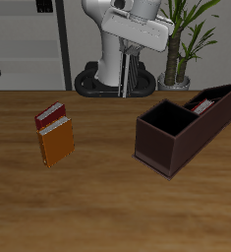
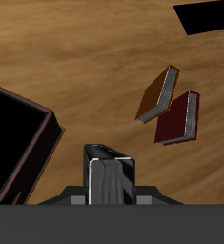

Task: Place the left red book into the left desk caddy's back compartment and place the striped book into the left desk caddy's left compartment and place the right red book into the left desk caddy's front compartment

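Dark red book (image 1: pixel 50 116) lies on tabletop (image 1: pixel 107 197), close to an orange-brown book (image 1: pixel 57 144) nearer the front edge. Farther back, the hand (image 1: pixel 127 61) is clamped on the striped book (image 1: pixel 128 85), hanging upright above the tabletop. Dark caddy (image 1: pixel 166 148) sits w/ a small red book (image 1: pixel 202 103) in its far-end compartment, other sections look dark.

Exterior view. Robot arm (image 1: pixel 137 30) is raised over the back of the wooden table (image 1: pixel 97 197); gripper state not legible. Left desk caddy (image 1: pixel 186 128) sits angled on the table, large square section nearest the front edge and dark inside; a red item shows in a slot farther back, identity unclear. Well apart, a dark red book (image 1: pixel 50 116) is close to an orange-brown book (image 1: pixel 57 143).
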